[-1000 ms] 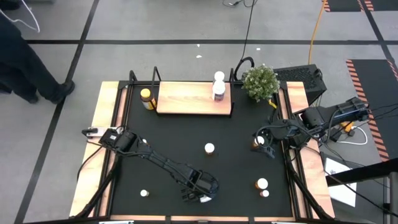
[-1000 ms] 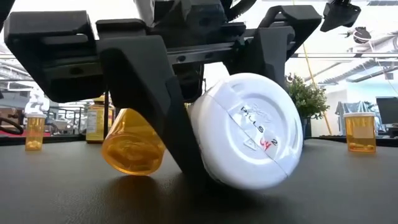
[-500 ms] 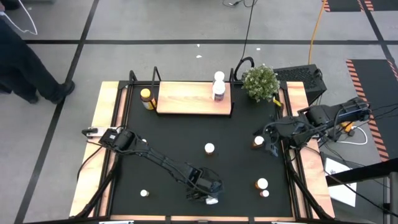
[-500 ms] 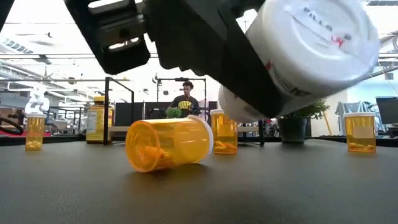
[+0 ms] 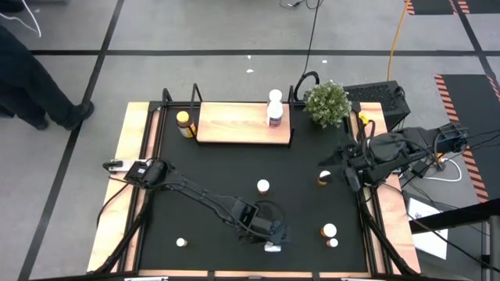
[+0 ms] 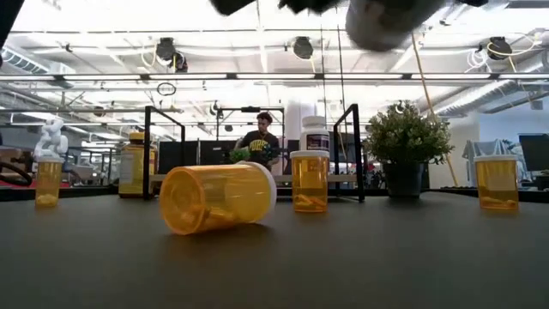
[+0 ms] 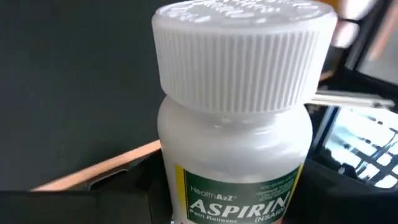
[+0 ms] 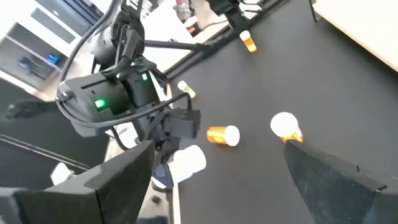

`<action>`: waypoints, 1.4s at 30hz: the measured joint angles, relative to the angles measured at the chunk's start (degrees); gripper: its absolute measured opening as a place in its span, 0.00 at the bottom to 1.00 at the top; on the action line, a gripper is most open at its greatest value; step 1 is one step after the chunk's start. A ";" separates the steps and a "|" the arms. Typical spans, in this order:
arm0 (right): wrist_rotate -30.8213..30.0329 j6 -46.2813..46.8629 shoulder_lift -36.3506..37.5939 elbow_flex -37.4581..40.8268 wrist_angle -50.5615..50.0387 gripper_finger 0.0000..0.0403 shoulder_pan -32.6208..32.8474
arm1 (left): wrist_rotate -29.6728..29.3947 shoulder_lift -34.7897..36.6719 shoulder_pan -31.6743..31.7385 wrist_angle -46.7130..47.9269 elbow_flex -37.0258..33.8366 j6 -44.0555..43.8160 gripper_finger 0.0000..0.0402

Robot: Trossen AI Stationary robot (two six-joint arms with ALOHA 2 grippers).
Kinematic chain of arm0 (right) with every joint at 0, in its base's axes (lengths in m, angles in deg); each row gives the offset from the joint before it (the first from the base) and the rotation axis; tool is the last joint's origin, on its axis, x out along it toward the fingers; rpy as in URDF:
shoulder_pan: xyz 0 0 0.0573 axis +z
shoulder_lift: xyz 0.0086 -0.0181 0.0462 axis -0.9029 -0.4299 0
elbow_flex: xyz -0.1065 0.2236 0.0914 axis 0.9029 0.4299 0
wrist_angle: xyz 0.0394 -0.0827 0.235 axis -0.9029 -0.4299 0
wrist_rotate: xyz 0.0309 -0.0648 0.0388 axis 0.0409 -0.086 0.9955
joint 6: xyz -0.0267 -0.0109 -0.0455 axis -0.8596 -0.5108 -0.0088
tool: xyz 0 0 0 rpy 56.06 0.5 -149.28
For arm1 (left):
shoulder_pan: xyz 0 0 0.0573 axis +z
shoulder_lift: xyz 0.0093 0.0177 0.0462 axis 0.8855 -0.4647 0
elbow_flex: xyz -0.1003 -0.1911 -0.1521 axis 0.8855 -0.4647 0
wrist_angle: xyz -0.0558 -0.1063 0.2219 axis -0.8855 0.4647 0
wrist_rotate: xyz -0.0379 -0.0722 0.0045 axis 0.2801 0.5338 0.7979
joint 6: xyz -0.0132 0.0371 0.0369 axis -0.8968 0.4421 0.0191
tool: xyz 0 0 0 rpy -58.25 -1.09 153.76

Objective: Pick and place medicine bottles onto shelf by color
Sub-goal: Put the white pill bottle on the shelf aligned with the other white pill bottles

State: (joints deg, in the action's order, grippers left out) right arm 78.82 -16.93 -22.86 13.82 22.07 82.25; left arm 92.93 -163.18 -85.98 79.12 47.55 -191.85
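My left gripper (image 5: pixel 269 236) is shut on a white aspirin bottle (image 7: pixel 239 124) above the mat's near edge. The bottle also shows at the top of the low view (image 6: pixel 386 17). An orange bottle (image 6: pixel 219 197) lies on its side on the black mat. My right gripper (image 5: pixel 348 178) is open and empty near the right edge, beside a standing orange bottle (image 5: pixel 324 178). The shelf (image 5: pixel 242 123) carries two white bottles (image 5: pixel 274 108) at its right end. A yellow-lidded amber jar (image 5: pixel 183 121) stands left of the shelf. My left gripper holds the white bottle by its labelled body (image 7: pixel 186 186), one dark finger on each side. The capped end (image 7: pixel 242 56) sticks out past the fingers. The bottle is lifted clear of the mat.
Orange bottles with white caps stand at mid-mat (image 5: pixel 263 186), near right (image 5: pixel 329 231) and near left (image 5: pixel 181 242). A potted plant (image 5: pixel 326 103) stands at the shelf's right end. A person's legs (image 5: pixel 31 78) show beyond the table's far left.
My left gripper has lifted the white bottle off the mat and carried it up and toward the right edge. The orange bottle stays lying on the mat. My right gripper has drawn back toward the right edge, away from the orange bottle beside it.
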 joint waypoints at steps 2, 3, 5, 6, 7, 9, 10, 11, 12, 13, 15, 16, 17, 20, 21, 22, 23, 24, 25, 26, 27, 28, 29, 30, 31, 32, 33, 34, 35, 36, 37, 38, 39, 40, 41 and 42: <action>0.11 0.75 -0.02 0.00 1.62 0.87 0.00 | -1.61 0.00 0.39 3.41 2.54 4.18 0.53; 0.14 1.26 -0.02 0.00 2.12 0.87 0.00 | -2.50 0.00 0.70 5.50 3.70 6.57 0.53; 0.18 2.28 -0.02 0.00 3.58 0.87 0.00 | -5.25 -0.09 1.34 10.99 6.40 12.55 0.53; 0.22 2.89 -0.04 0.00 4.36 0.87 0.02 | -6.99 -0.11 1.63 13.55 7.81 15.57 0.53; 0.38 3.44 -0.08 0.00 4.98 0.87 0.00 | -9.01 -0.11 1.92 15.90 9.22 18.42 0.53; 1.42 4.35 -0.62 0.00 6.41 0.87 -0.13 | -13.98 -0.07 2.31 20.29 11.73 24.86 0.53; 1.63 4.48 -1.01 0.00 7.38 0.87 -0.35 | -16.72 -0.07 2.43 22.68 13.03 28.48 0.53; 1.73 4.54 -1.64 0.00 8.19 0.87 -0.65 | -19.68 -0.07 2.50 24.81 14.20 32.26 0.53; 1.76 4.82 -2.42 0.00 8.83 0.87 -1.06 | -22.83 -0.07 2.57 26.30 15.22 36.11 0.53; 2.00 5.13 -3.22 0.00 9.52 0.87 -1.56 | -26.03 -0.07 2.57 27.25 16.18 40.03 0.53; 3.95 5.35 -5.16 0.00 10.91 0.87 -3.22 | -33.24 -0.07 2.57 28.73 17.90 48.01 0.53; 5.15 5.36 -6.31 0.00 11.92 0.87 -4.29 | -36.92 -0.07 2.54 28.84 18.08 52.20 0.53; 6.71 5.41 -7.42 0.00 12.87 0.87 -5.35 | -40.52 0.11 2.56 28.48 18.00 56.75 0.53; 10.13 4.29 -10.82 0.00 16.40 0.87 -8.84 | -49.73 0.49 2.83 28.15 17.93 69.36 0.53; 10.78 3.05 -11.86 -0.10 18.28 0.87 -10.06 | -52.27 0.60 3.08 27.99 17.97 72.75 0.53; 10.96 1.36 -12.82 -0.63 18.97 0.87 -11.12 | -54.20 0.68 3.54 28.00 18.00 75.43 0.53; 10.96 -0.92 -13.87 -1.48 19.08 0.87 -12.04 | -55.70 0.70 4.09 28.04 18.02 77.61 0.53; 10.47 -3.63 -14.81 -2.59 19.18 0.87 -12.82 | -56.76 0.68 4.69 28.04 18.02 79.44 0.53; 9.51 -6.44 -15.53 -3.65 18.84 0.87 -13.38 | -57.36 0.68 5.32 28.10 18.02 80.96 0.53; 7.40 -9.23 -16.15 -4.48 17.87 0.87 -13.66 | -57.56 0.66 5.99 28.14 18.02 81.95 0.53; 4.76 -11.40 -16.66 -5.14 17.00 0.87 -13.67 | -57.57 0.66 6.68 28.17 18.02 82.49 0.53; 2.30 -12.97 -17.03 -5.63 16.75 0.87 -13.57 | -57.56 0.66 7.34 28.16 18.02 82.64 0.53; 0.40 -14.11 -17.27 -5.75 16.93 0.87 -13.47 | -57.54 0.66 8.00 28.11 18.02 82.64 0.53; -0.87 -15.06 -17.44 -5.75 16.90 0.87 -13.43 | -57.51 0.66 8.63 28.08 18.02 82.64 0.53; -1.71 -16.11 -17.50 -5.75 16.84 0.87 -13.42 | -57.48 0.66 9.27 28.06 18.02 82.99 0.53; -2.02 -17.38 -17.58 -5.75 16.67 0.87 -13.42 | -57.40 0.66 9.85 28.06 18.02 84.22 0.53; -2.73 -18.61 -17.66 -5.75 16.24 0.87 -13.42 | -57.32 0.66 10.39 28.08 18.02 85.67 0.53; -3.07 -19.71 -17.68 -5.75 15.60 0.87 -13.42 | -57.30 0.66 10.97 27.99 18.02 86.84 0.53; -3.35 -20.49 -17.70 -5.75 14.91 0.87 -13.42 | -57.04 0.83 11.47 27.94 18.01 87.63 0.53; -3.83 -21.00 -17.73 -5.75 14.58 0.87 -13.44 | -55.92 1.16 11.98 28.02 17.93 88.44 0.53; -4.23 -21.23 -17.73 -5.75 14.53 0.87 -13.58 | -54.25 1.32 12.53 27.66 17.93 89.16 0.53; -4.97 -21.30 -17.69 -5.75 14.53 0.87 -13.63 | -52.40 1.54 13.12 26.65 17.95 89.69 0.53; -6.13 -21.53 -17.59 -5.75 14.44 0.87 -13.64 | -50.62 2.11 13.55 25.87 17.95 90.23 0.53; -6.76 -22.02 -17.41 -5.75 14.20 0.87 -13.64 | -49.25 2.57 13.84 25.39 17.93 91.27 0.53; -7.17 -22.57 -17.29 -5.75 13.69 0.87 -13.64 | -48.18 2.89 14.16 23.92 17.93 92.69 0.53; -7.64 -22.92 -17.21 -5.75 13.33 0.87 -13.62 | -47.12 3.13 14.45 21.94 17.99 94.37 0.53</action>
State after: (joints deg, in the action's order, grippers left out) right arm 71.18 -39.85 -40.07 8.07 35.40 68.64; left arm 45.81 -160.05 -71.53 101.06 65.53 -97.48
